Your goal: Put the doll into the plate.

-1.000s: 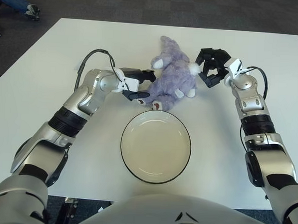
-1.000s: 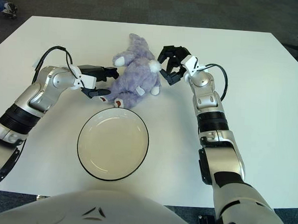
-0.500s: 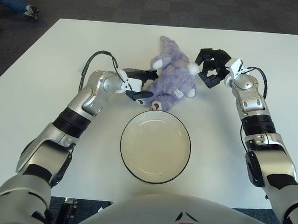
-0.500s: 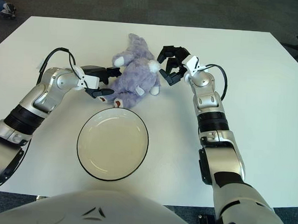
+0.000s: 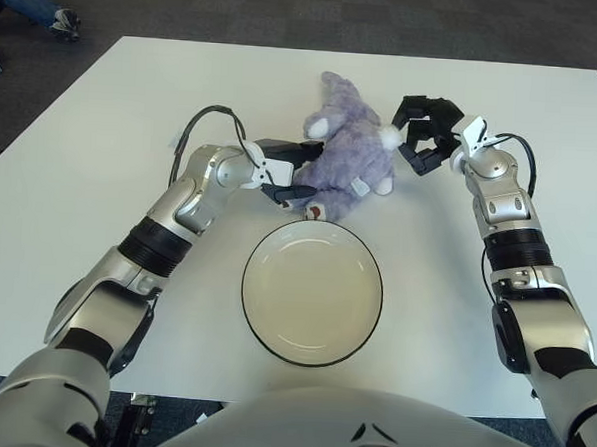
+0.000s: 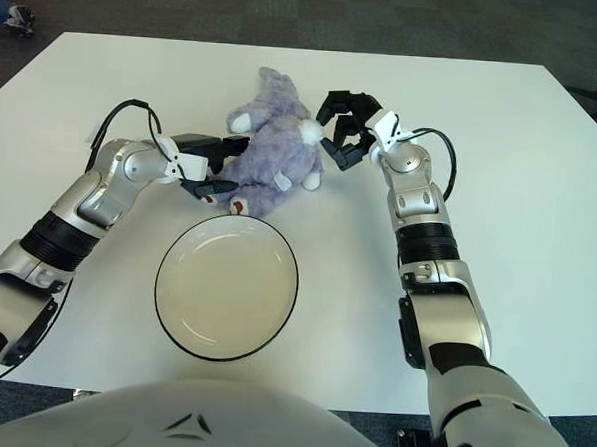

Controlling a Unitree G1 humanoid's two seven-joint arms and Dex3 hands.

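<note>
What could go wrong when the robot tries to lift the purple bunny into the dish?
1. The doll is soft and floppy. Only the left hand is closing on it, at one side, so it might sag and slip out of the fingers.
2. The plate lies very near the doll's feet; a low swing might bump and slide it.
3. The doll is nearly as long as the plate is wide, so it might land half over the rim.

Both eyes sit on the robot's head, looking forward and down over its chest at the white table point(image 5: 103, 123). They share nearly the whole tabletop, the right eye view shifted slightly sideways.
</note>
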